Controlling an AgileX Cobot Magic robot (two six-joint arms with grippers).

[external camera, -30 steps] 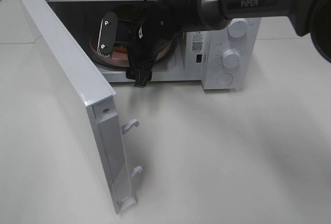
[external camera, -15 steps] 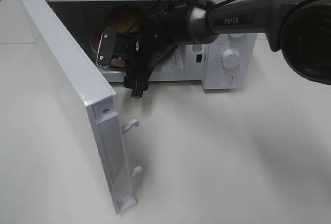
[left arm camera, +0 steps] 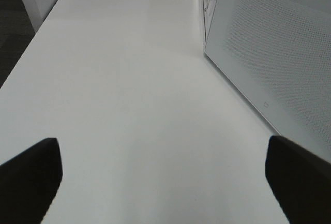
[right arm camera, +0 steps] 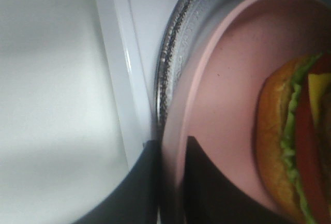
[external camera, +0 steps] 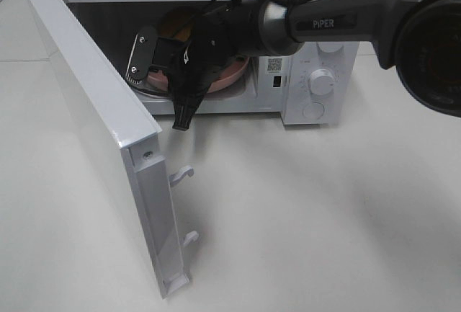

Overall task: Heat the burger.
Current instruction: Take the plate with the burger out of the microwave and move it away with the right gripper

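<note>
The big white microwave [external camera: 216, 45] stands on the bench [external camera: 310, 211] with its door [external camera: 94, 125] swung wide open. Inside it lies a glass tray [right arm camera: 170, 53], and on the tray sits a pink plate [external camera: 229, 76]. The burger [right arm camera: 295, 141] rests on that plate, inside the microwave, well back from the opening.

The right arm [external camera: 346, 16] reaches in from the right. Its fingers [right arm camera: 199, 177] are closed on the near rim of the plate, one above the rim and one below it. The burger is not touched.

The step looks like setting the plate fully inside. To do it well, keep the plate flat so the tall burger does not tip. Slide it gently until it sits in the middle of the glass tray. Then let go slowly and pull straight back, staying clear of the door.

The left fingers [left arm camera: 31, 172] are wide open and hold nothing. They hang over the bare bench, beside the microwave.
</note>
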